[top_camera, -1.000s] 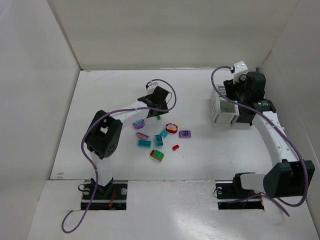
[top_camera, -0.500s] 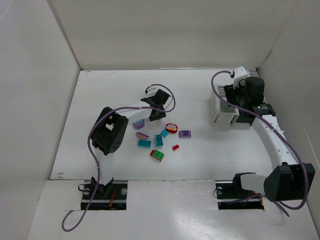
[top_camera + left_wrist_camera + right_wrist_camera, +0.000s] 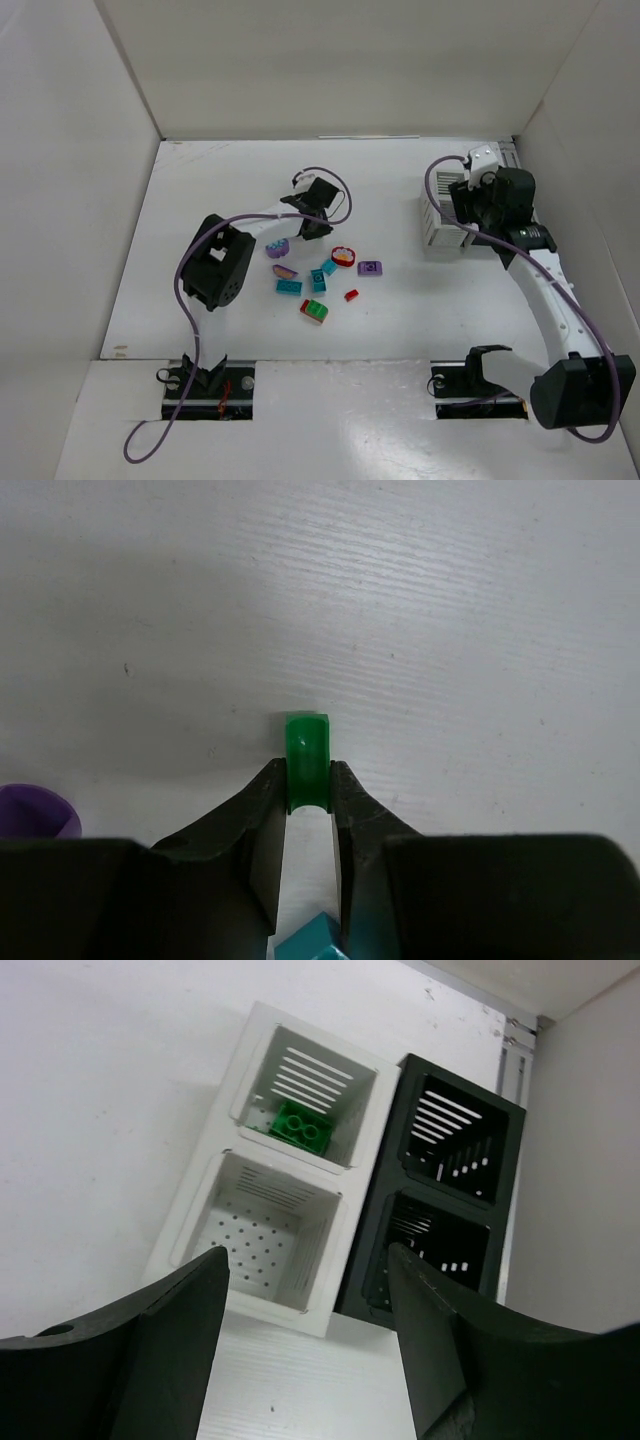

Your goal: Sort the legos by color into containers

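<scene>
The left tool (image 3: 307, 777) pinched a small green plastic brick (image 3: 306, 740) over the white counter (image 3: 450, 630), the brick's long axis pointing straight out along the fingers. The right tool (image 3: 305, 1265) hung spread above the white slatted plastic bin (image 3: 228, 1145), whose far compartment held a green studded brick (image 3: 300, 1127). The black slatted plastic bin (image 3: 400, 1175) touched its right side.

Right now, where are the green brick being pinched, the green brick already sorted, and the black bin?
pinched green brick (image 3: 307, 755): left wrist view, its visible face.
sorted green brick (image 3: 303, 1127): right wrist view, studded top.
black bin (image 3: 445, 1192): right wrist view, middle divider rim.
</scene>
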